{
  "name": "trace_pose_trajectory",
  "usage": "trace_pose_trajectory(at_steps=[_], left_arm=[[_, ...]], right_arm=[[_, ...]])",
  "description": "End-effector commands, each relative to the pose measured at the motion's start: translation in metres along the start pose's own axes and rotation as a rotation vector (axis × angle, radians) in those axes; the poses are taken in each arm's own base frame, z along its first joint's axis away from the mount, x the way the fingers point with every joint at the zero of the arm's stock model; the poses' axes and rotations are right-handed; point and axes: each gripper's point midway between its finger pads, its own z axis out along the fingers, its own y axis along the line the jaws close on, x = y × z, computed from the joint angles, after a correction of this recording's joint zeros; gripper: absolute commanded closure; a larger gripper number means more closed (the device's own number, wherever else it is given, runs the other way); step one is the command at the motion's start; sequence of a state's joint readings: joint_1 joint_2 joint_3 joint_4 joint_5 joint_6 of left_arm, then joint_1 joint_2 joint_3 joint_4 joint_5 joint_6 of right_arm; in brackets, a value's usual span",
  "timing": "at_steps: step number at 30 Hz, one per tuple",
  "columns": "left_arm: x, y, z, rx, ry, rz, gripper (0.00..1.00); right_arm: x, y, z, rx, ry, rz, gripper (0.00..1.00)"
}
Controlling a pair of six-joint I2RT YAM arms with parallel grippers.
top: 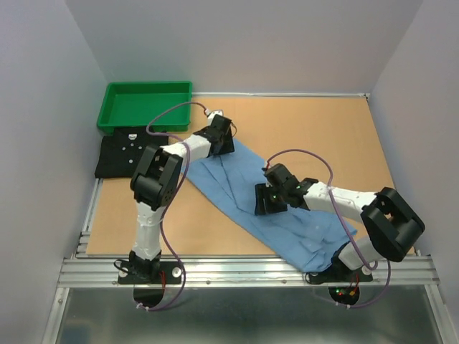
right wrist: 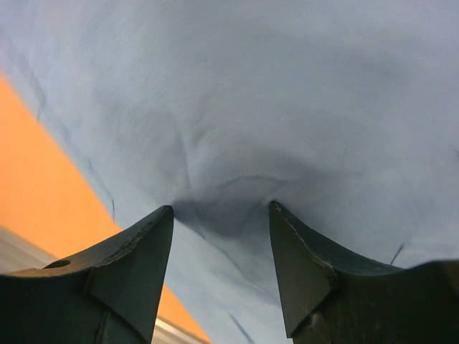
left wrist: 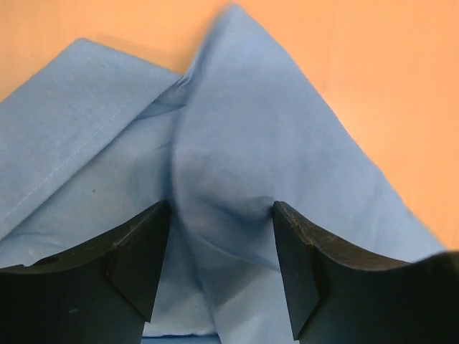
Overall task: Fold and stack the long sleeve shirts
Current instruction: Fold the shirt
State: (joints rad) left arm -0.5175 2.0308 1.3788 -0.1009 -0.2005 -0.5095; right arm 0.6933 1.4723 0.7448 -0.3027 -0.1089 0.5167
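left tool and right tool on the blue shirt
both stand apart, cloth bunched up between them

Light blue shirt: thin woven cloth, matt, softly creased. Black shirt, table's far-left corner: matt cloth. Green tray: smooth glossy plastic. Table: smooth matt wood-look top. Rail, near edge: brushed metal. Left gripper fingers: matt black plastic.

Bright, even overhead light; both wrist views slightly soft.
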Motion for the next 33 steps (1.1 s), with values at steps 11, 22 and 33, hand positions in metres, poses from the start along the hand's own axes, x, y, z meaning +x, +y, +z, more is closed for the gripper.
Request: trace_pose_trajectory(at_steps=[11,22,33], left_arm=[[-0.101,-0.081,0.019,0.158,-0.141,0.173,0.25],[-0.080,-0.023,-0.122,0.095,-0.173,-0.064,0.19],[0.083,-0.036,-0.120,0.117,0.088,0.003,0.20]], right_arm=[[-0.008,0.064,-0.029,-0.071,-0.026,-0.113,0.36],[-0.060,0.029,-0.080,0.128,-0.259,-0.232,0.43],[-0.034,0.002,-0.049,0.187,-0.131,-0.232,0.52]])
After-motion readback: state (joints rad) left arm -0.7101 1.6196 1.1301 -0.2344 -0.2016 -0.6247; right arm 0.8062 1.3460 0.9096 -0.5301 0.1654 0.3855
